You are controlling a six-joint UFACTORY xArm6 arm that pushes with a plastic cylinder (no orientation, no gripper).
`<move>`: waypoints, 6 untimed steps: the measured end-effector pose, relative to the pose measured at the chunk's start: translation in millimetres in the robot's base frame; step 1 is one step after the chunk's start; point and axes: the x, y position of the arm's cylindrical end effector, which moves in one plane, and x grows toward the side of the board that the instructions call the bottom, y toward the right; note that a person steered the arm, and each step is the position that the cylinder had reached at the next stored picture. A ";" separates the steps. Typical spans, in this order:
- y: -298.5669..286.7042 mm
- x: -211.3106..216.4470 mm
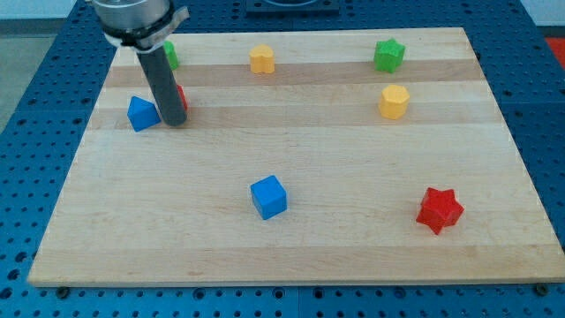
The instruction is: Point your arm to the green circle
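Nearest the camera, toward the view's bottom, a blue cube sits on the wooden tabletop, a little left of centre. Well to its right, near the right edge, lies a red star.

Higher on the right, a yellow block of rounded, many-sided shape stands alone, and a green star is above it near the top edge. Along the same top strip, left of centre, rests another yellow block.

At the upper left, the rod comes down from the arm's grey housing, and my tip meets the tabletop just beside a blue block, which lies to the tip's left, close or touching; I cannot tell which. A red block shows only as a sliver at the rod's right edge, its shape hidden.

The green circle is above the tip, near the top-left corner, mostly covered by the rod and housing, with only a green edge visible. The tip is near it but apart, toward the view's bottom.

No jaws exist on this arm, only the rod
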 end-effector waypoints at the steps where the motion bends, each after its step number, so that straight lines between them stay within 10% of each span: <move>1: 0.8 -41.0; 4: 60.7 -142.2; 6: -24.9 -183.3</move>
